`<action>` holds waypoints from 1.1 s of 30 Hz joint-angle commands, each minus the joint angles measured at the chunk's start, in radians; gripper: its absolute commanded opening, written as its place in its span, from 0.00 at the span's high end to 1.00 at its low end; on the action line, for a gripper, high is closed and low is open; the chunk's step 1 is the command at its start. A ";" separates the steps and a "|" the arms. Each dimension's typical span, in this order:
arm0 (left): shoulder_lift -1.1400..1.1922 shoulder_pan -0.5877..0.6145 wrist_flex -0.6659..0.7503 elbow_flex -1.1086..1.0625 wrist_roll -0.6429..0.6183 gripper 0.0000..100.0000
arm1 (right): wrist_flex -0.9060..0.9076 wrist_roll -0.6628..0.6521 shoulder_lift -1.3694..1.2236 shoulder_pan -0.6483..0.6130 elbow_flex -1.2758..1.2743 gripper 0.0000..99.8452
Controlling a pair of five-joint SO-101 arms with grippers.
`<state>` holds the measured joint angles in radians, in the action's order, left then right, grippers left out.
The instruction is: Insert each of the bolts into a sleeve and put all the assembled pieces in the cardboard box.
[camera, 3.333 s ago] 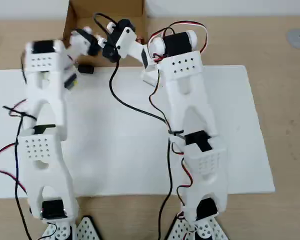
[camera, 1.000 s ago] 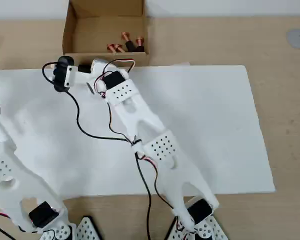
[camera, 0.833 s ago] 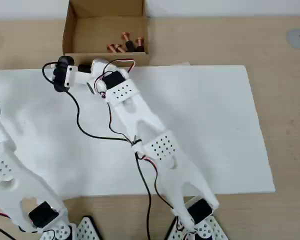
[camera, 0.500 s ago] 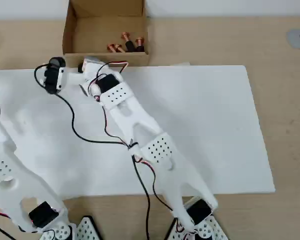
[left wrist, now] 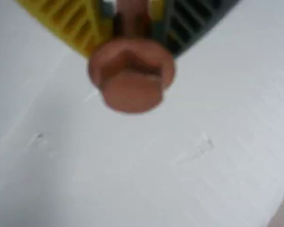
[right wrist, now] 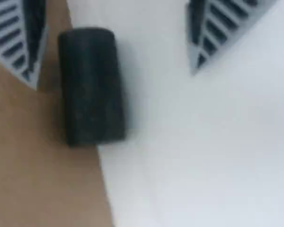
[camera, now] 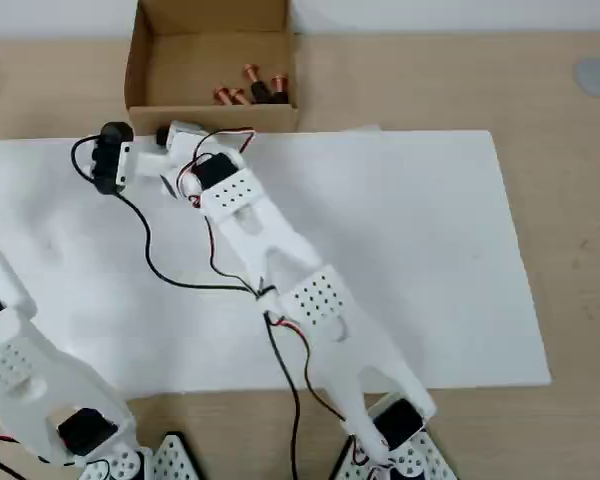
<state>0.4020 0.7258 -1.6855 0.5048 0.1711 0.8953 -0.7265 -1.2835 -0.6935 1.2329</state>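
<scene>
Left gripper (left wrist: 132,14) tight on copper bolt (left wrist: 131,75); right gripper (right wrist: 114,59) agape, seemingly astride black sleeve (right wrist: 91,85).

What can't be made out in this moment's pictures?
Shank of the bolt: left wrist view, hidden between the fingers clamping it.
Bore of the sleeve: right wrist view, blurred and seen side-on.
Count of pieces in the cardboard box: high view, too small and bunched together.
</scene>
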 commanded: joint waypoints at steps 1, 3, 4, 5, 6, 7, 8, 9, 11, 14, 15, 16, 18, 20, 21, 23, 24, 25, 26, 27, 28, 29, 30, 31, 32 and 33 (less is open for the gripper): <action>-0.070 -0.002 0.031 -0.021 0.003 0.98 | -0.015 0.005 0.019 0.031 0.053 0.79; -0.070 -0.002 0.035 -0.025 0.003 0.98 | -0.014 0.005 0.019 0.039 0.053 0.80; -0.070 -0.002 0.035 -0.025 0.003 0.98 | -0.011 0.005 0.019 0.041 0.053 0.80; -0.071 -0.002 0.035 -0.023 0.003 0.98 | -0.009 0.005 0.019 0.042 0.053 0.81; -0.071 0.000 0.035 -0.023 0.003 0.98 | -0.009 0.005 0.019 0.044 0.053 0.81; -0.077 0.000 0.035 -0.023 0.005 0.98 | -0.009 0.005 0.019 0.044 0.053 0.81; -0.088 0.005 0.035 -0.025 0.005 0.98 | -0.009 0.005 0.019 0.044 0.054 0.82; -0.102 0.011 0.035 -0.025 0.005 0.98 | -0.009 0.005 0.019 0.044 0.054 0.83; -0.130 0.021 0.035 -0.025 0.015 0.98 | -0.009 0.005 0.019 0.044 0.054 0.87; -0.170 0.038 0.035 -0.034 0.040 0.98 | -0.014 0.005 0.019 0.042 0.054 0.93; -0.177 0.046 0.034 -0.034 0.044 0.98 | -0.015 0.005 0.019 0.042 0.054 0.93; -0.183 0.051 0.034 -0.034 0.048 0.98 | -0.015 0.005 0.019 0.042 0.054 0.94; -0.186 0.063 0.034 -0.034 0.054 0.98 | -0.011 0.003 0.019 0.041 0.054 0.94; -0.186 0.064 0.032 -0.034 0.054 0.98 | -0.009 0.003 0.019 0.041 0.054 0.94; -0.186 0.064 0.031 -0.034 0.054 0.98 | -0.009 0.003 0.019 0.041 0.054 0.94; -0.186 0.064 0.029 -0.034 0.054 0.98 | -0.009 0.003 0.021 0.041 0.054 0.94; -0.186 0.064 0.029 -0.034 0.054 0.98 | -0.009 0.005 0.025 0.042 0.054 0.94; -0.186 0.064 0.029 -0.034 0.054 0.98 | -0.008 0.005 0.033 0.042 0.053 0.95; -0.188 0.064 0.029 -0.034 0.054 0.98 | 0.000 0.005 0.041 0.044 0.053 0.96; -0.188 0.064 0.029 -0.034 0.054 0.98 | 0.009 0.005 0.050 0.044 0.053 0.97; -0.188 0.063 0.029 -0.034 0.054 0.98 | 0.021 0.008 0.061 0.044 0.054 0.97; -0.188 0.063 0.029 -0.034 0.054 0.98 | 0.035 0.008 0.073 0.044 0.054 0.97; -0.188 0.061 0.029 -0.034 0.054 0.98 | 0.054 0.008 0.085 0.044 0.054 0.97; -0.188 0.060 0.029 -0.034 0.054 0.98 | 0.074 0.008 0.096 0.044 0.054 0.97; -0.188 0.058 0.029 -0.034 0.054 0.98 | 0.092 0.008 0.107 0.044 0.054 0.97; -0.188 0.057 0.029 -0.034 0.054 0.98 | 0.112 0.008 0.116 0.044 0.054 0.98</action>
<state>0.2823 0.7825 -1.6609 0.4680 0.2156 0.9628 -0.7265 -1.2605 -0.6659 1.2390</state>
